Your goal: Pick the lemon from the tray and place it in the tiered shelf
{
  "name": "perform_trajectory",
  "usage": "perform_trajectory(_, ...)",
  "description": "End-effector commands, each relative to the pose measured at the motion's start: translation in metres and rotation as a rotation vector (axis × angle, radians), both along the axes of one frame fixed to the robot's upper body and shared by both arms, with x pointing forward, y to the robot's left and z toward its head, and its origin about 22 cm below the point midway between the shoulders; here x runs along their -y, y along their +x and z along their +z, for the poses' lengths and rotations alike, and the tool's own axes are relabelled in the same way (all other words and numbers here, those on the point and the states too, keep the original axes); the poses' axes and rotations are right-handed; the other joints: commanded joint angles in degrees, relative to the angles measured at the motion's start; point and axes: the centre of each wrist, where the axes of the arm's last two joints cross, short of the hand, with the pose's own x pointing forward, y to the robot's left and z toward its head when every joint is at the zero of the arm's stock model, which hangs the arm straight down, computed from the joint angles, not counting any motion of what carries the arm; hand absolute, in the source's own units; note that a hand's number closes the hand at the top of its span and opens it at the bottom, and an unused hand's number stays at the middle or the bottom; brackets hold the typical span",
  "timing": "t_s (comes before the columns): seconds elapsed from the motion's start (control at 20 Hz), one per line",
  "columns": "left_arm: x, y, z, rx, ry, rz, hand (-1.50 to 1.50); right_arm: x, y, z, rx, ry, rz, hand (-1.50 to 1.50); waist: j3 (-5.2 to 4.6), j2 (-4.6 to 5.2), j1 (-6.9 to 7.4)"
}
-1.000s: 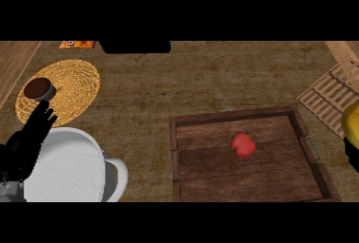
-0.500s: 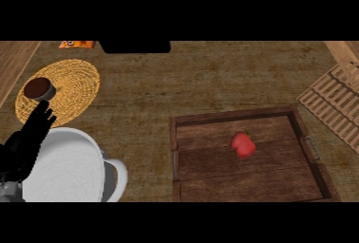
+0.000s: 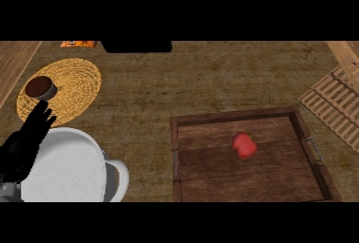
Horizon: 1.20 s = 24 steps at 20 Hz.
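On a dark wooden tray a small red rounded item, perhaps a fruit, near its middle, pale slatted wooden shelf just beyond the tray's right corner, black left hand at the left edge, fingers straight, upright, holding nothing

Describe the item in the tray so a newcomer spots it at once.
Look at the dark wooden tray at the view's lower right, beside the pale slatted shelf. Near its middle lies a small rounded red object, the tray's only content, bright against the dark wood.
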Motion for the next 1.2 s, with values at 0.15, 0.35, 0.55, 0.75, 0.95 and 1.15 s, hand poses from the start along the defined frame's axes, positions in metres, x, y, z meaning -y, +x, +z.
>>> perform_trajectory(0.15,-0.007,-0.003,-0.019,-0.077,-0.01,0.029,0.0,0.036,0.013,0.017,-0.113,0.03,-0.156,1.5,-0.3,0.63,0.08)
perform_trajectory(0.35,-0.004,0.002,-0.029,-0.088,-0.014,0.039,0.0,0.056,0.02,0.006,-0.135,0.002,-0.189,1.5,-0.27,0.79,-0.04)
perform_trajectory(0.55,0.004,0.002,-0.014,-0.094,-0.019,0.029,0.0,0.083,0.029,0.01,-0.121,0.018,-0.208,1.5,-0.24,0.7,0.47)
perform_trajectory(0.75,-0.005,-0.002,-0.023,-0.098,-0.025,0.028,0.0,0.113,0.037,-0.02,-0.09,0.066,-0.216,1.5,-0.22,0.8,0.39)
perform_trajectory(0.95,0.005,-0.002,-0.021,-0.107,-0.013,0.027,0.0,0.125,0.047,-0.025,-0.092,0.105,-0.2,1.5,-0.24,0.7,0.64)
perform_trajectory(1.15,0.007,-0.019,-0.034,-0.102,0.007,0.024,0.0,0.148,0.045,-0.046,-0.055,0.161,-0.327,1.5,-0.22,0.75,0.87)
